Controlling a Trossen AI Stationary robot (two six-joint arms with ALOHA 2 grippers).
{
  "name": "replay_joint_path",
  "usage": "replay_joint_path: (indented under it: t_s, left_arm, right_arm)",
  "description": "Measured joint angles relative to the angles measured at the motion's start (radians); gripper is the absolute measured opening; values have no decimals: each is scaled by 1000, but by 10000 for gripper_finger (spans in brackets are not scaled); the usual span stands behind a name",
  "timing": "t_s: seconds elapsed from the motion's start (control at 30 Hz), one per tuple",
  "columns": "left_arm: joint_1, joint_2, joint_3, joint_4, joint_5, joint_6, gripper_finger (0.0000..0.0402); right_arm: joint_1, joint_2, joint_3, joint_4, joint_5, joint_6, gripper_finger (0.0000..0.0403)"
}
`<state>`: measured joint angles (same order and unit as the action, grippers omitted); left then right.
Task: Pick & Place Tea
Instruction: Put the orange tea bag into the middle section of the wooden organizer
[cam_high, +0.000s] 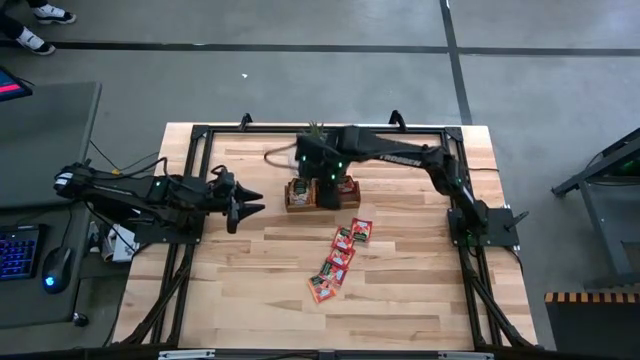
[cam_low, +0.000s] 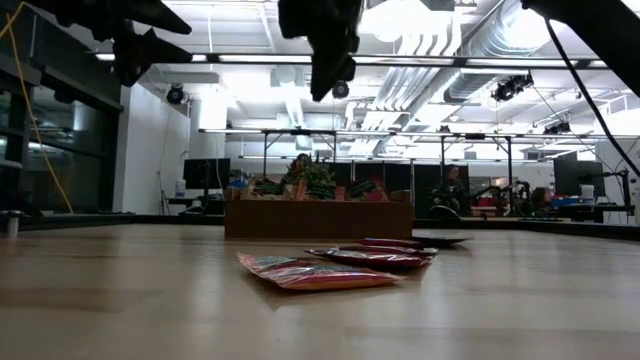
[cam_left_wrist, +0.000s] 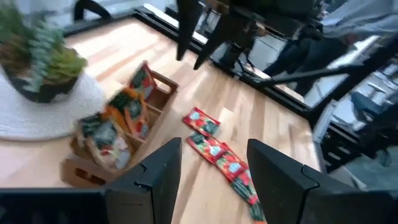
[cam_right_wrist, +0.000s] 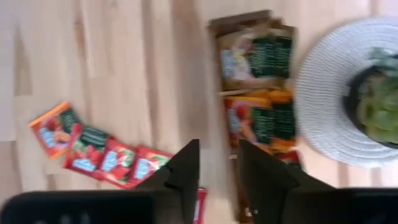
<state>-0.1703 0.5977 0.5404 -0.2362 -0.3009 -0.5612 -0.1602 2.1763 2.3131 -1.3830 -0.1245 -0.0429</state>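
Observation:
Several red-orange tea sachets (cam_high: 340, 258) lie flat in a slanting row on the wooden table; more of them (cam_right_wrist: 256, 118) stand on edge in the brown wooden tray (cam_high: 296, 205). My right gripper (cam_right_wrist: 217, 162) hangs above the tray's near edge, pointing down, closing with nothing between its fingers. Seen from table height, the right gripper (cam_low: 327, 70) is high above the tray (cam_low: 318, 218). At the table's left, raised and roughly level, my left gripper (cam_high: 250, 205) is open and empty; its wrist view shows my left gripper (cam_left_wrist: 214, 168) facing the tray and the row.
A small potted plant (cam_right_wrist: 376, 102) on a round white mat (cam_right_wrist: 323, 93) stands just beyond the tray's far side. A black frame (cam_high: 200, 135) borders the table. Bare wood lies between the row of sachets and the table's near and left edges.

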Motion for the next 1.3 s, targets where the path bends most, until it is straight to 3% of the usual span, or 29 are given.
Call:
replay_joint_path:
  t_s: [0.17, 0.23, 0.57, 0.93, 1.1, 1.3]
  left_arm:
    - [0, 66, 1, -5, 55, -11, 181]
    - [0, 99, 1, 6, 73, -11, 181]
    - [-9, 247, 1, 74, 195, -18, 181]
    - [-155, 450, 0, 235, 196, -79, 181]
    - [-230, 575, 0, 379, 161, -163, 181]
    - [-313, 695, 0, 527, 83, -280, 181]
  right_arm:
    - [84, -2, 0, -3, 77, 28, 20]
    - [112, -2, 0, -10, 112, 38, 7]
    - [257, -2, -1, -40, 192, 215, 2]
    - [397, -3, -14, -5, 275, 415, 1]
    - [443, -3, -99, 86, 256, 548, 0]
    - [537, -23, -304, 285, 200, 715, 0]
